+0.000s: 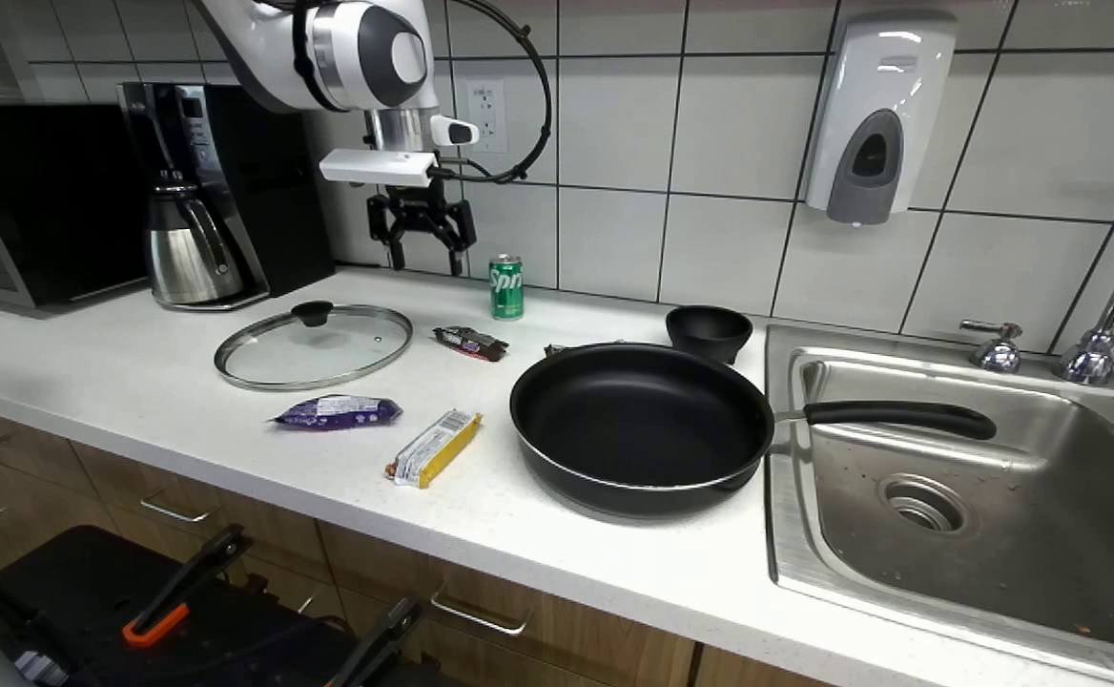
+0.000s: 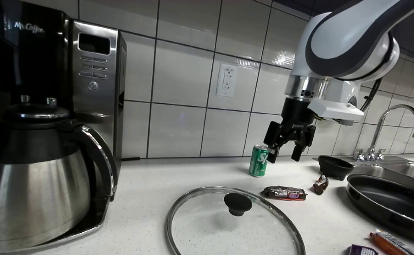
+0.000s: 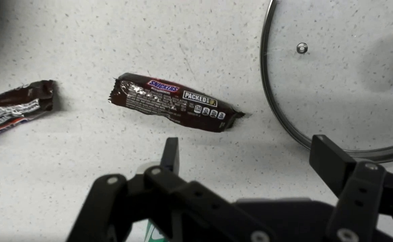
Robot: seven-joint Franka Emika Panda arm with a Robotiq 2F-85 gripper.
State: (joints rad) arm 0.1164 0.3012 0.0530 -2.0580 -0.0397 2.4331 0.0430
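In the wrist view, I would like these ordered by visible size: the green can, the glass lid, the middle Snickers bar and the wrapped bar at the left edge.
Largest to smallest:
Glass lid, cut off by the frame
Middle Snickers bar, fully visible
Left-edge wrapped bar, cut off
Green can, only a small part showing

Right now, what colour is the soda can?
Soda can is green with white lettering; best in an exterior view.
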